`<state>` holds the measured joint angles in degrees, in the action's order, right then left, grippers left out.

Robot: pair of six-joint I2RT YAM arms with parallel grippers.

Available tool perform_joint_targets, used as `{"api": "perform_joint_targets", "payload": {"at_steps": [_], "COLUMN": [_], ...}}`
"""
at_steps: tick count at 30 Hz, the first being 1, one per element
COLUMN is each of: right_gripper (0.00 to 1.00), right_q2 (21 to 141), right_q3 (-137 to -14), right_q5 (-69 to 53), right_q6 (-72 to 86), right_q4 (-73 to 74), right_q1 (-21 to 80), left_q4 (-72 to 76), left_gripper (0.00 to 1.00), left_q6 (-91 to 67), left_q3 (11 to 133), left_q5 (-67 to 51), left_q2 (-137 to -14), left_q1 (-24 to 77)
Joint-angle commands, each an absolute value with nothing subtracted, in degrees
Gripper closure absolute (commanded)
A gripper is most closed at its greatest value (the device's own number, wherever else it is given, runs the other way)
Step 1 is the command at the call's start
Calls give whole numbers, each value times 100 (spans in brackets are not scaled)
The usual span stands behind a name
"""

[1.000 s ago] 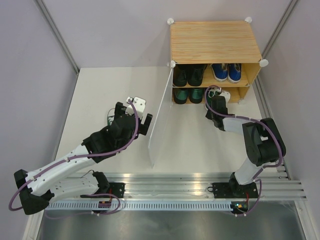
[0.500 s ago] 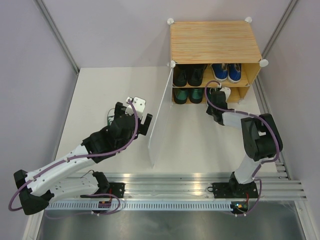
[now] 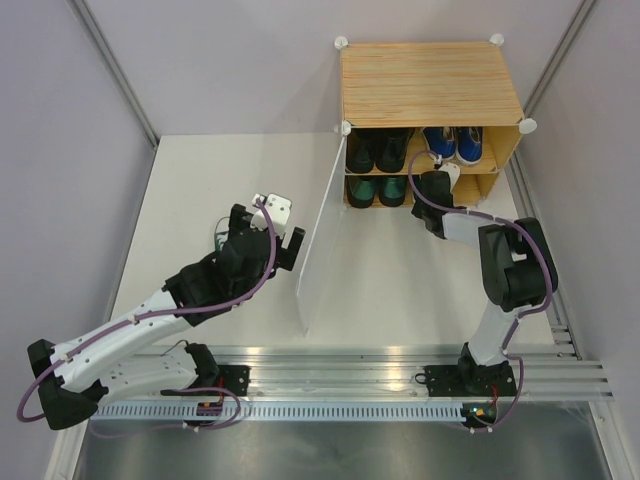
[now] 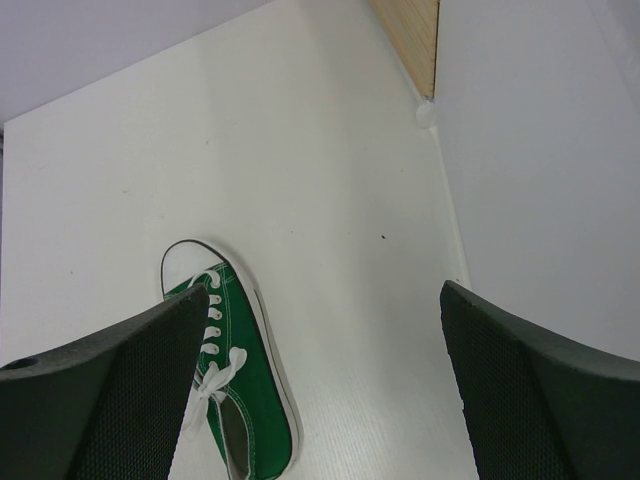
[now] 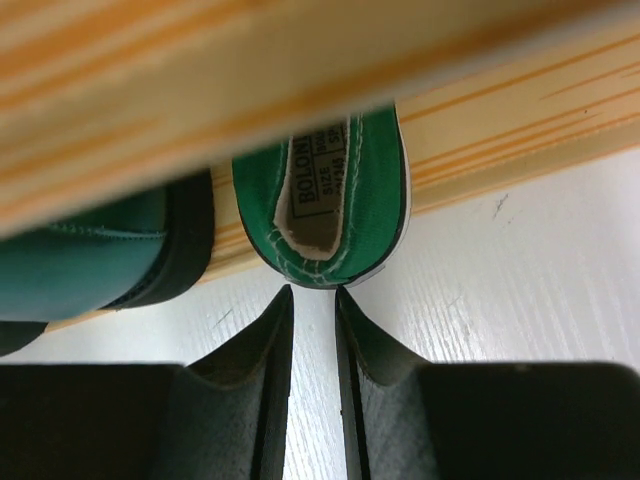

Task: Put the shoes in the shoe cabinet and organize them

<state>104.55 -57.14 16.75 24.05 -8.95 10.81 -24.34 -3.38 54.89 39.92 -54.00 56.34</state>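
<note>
Right wrist: right hand [image 5: 312, 300] barely open, empty, tips at green sneaker [image 5: 325, 190] heel on lower shelf [image 5: 500, 130] front edge; off-centre push could twist it sideways.

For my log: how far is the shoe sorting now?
Done: black dress shoes, blue sneakers and dark green shoes sit in the cabinet. In hand: one green sneaker on the lower shelf, the right gripper behind its heel. Left: the other green sneaker lies on the table under the open left gripper.
</note>
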Motion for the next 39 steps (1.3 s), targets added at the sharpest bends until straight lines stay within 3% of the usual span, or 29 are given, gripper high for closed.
{"api": "perform_joint_targets", "payload": {"at_steps": [1,24,39], "right_gripper": [73,75,77], "right_q2": [10573,11013,10802], "right_q3": [-6099,-6776,-6214], "right_q5": [1775,1679,1521], "right_q6": [2320,2294,2206], "right_q4": [-1169,-1072,-2434], "right_q1": [984,826,826], "left_q4": [-2435,-2435,-2417], "left_gripper": [1,1,1], "left_q6": [-202,-176,-158], "left_q3": [5546,5537,5528], "left_q5": [3990,4060,4113], "left_q2": [-5396,-5467,-5519], "left_q1": [5607,5607,5607]}}
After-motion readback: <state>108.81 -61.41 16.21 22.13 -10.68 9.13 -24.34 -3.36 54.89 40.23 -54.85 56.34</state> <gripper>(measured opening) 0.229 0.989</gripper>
